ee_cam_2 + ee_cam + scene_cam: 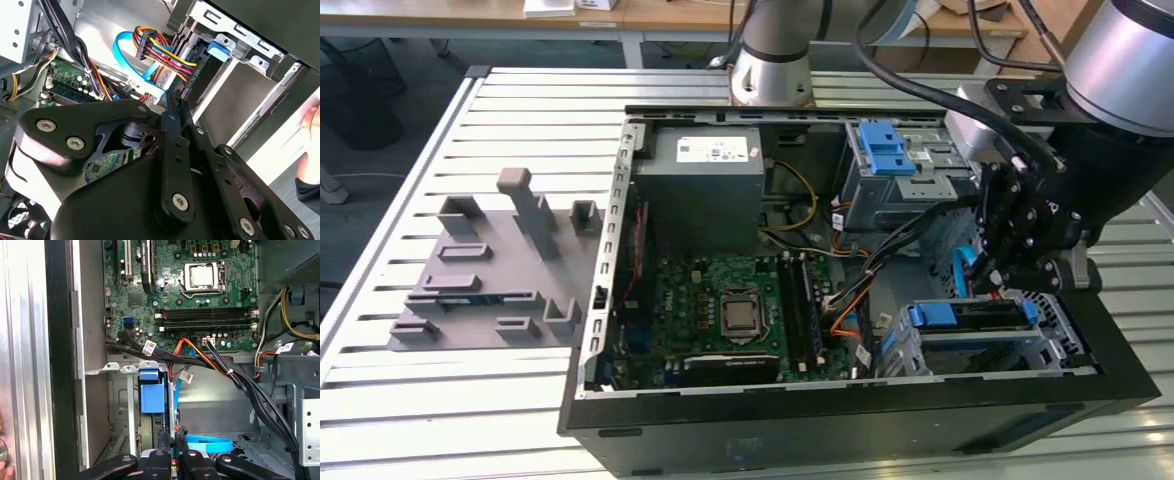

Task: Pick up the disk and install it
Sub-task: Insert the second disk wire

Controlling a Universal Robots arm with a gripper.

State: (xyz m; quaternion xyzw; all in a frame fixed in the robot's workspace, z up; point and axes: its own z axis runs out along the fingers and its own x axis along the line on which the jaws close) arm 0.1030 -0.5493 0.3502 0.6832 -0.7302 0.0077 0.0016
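One PC case (720, 425) on slatted metal table (400, 380)

Arm: one, silver-grey upper segment with black wrist section, reaching down from the exterior view's upper right. Gripper (1023, 275): black, pointing downward. Fingers (170, 450): drawn together side by side in the first wrist view; linkage arms and bolts seen close in the second wrist view

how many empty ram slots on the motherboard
4, all empty: the RAM slots run side by side on the motherboard, just beside the CPU socket in the first wrist view. None looks hidden.
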